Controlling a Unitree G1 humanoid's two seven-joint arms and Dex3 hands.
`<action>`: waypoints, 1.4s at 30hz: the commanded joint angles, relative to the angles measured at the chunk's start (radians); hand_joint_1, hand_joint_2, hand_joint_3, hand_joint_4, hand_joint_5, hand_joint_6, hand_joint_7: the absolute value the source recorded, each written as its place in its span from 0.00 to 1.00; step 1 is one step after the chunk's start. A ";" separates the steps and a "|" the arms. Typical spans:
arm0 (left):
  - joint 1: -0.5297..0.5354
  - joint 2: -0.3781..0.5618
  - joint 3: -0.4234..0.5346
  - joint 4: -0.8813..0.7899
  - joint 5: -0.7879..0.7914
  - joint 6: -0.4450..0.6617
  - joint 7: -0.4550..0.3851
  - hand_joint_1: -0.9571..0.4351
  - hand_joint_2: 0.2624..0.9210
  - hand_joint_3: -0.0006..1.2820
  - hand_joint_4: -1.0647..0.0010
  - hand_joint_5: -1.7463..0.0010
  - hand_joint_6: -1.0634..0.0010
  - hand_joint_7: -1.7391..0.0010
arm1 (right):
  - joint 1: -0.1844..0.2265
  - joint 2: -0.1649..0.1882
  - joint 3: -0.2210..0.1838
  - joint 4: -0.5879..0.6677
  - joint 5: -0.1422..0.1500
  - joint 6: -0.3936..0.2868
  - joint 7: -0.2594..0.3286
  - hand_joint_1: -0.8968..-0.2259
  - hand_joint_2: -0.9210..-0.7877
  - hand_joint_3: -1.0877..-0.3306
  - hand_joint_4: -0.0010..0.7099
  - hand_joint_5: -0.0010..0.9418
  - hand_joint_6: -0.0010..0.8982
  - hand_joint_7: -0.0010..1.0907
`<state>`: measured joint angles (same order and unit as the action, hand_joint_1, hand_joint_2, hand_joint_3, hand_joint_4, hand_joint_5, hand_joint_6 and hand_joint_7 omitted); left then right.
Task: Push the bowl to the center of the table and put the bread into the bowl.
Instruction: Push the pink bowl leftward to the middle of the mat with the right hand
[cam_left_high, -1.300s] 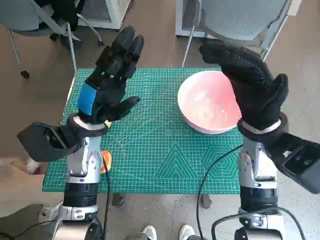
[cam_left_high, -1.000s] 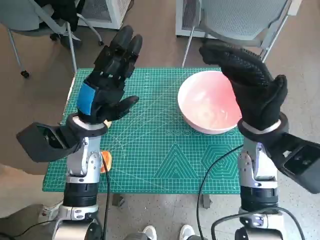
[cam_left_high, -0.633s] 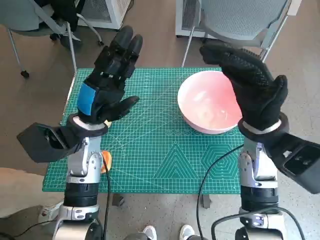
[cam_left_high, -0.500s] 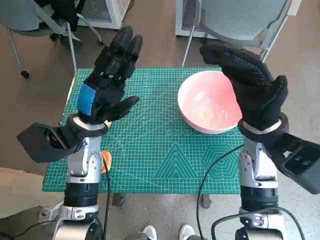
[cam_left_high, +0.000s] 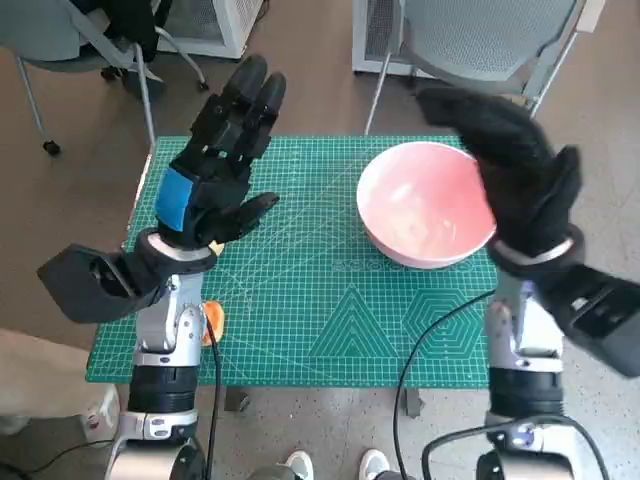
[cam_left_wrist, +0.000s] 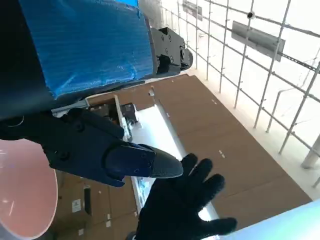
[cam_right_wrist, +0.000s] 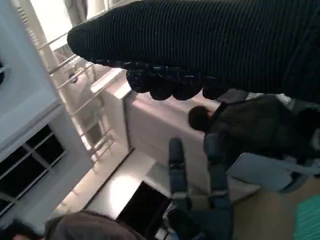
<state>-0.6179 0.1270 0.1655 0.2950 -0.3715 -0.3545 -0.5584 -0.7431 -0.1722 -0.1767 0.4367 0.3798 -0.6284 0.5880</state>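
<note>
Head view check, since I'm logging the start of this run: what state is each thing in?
Bowl: upright, empty, on the mat's right side, not centred.
Bread: on the mat's left edge, mostly hidden behind the left forearm.
Left robot hand: raised, fingers apart, holding nothing.
Right robot hand: raised by the bowl, holding nothing.
Mat: flat on the table.

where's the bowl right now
In the head view the pink bowl sits on the green mat's right side, near the far edge, just left of the raised right robot hand.
</note>
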 joint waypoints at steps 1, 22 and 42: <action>-0.001 -0.001 0.004 0.009 -0.011 -0.019 -0.005 0.23 1.00 0.13 0.96 1.00 0.81 0.97 | -0.019 -0.017 -0.021 0.066 0.007 -0.019 0.014 0.34 0.00 0.39 0.13 0.00 0.04 0.27; -0.004 -0.002 0.003 0.039 0.003 -0.036 -0.009 0.23 1.00 0.13 0.96 1.00 0.82 0.97 | -0.191 -0.157 -0.113 0.637 -0.158 -0.066 -0.257 0.35 0.00 0.29 0.07 0.00 0.00 0.25; 0.000 0.006 0.002 0.034 0.003 -0.030 -0.010 0.23 1.00 0.14 0.96 1.00 0.82 0.97 | -0.210 -0.200 -0.114 0.831 -0.221 0.109 -0.326 0.39 0.00 0.18 0.00 0.00 0.00 0.14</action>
<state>-0.6184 0.1247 0.1684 0.3335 -0.3658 -0.3785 -0.5675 -0.9663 -0.3562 -0.2882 1.2358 0.1703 -0.5678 0.2774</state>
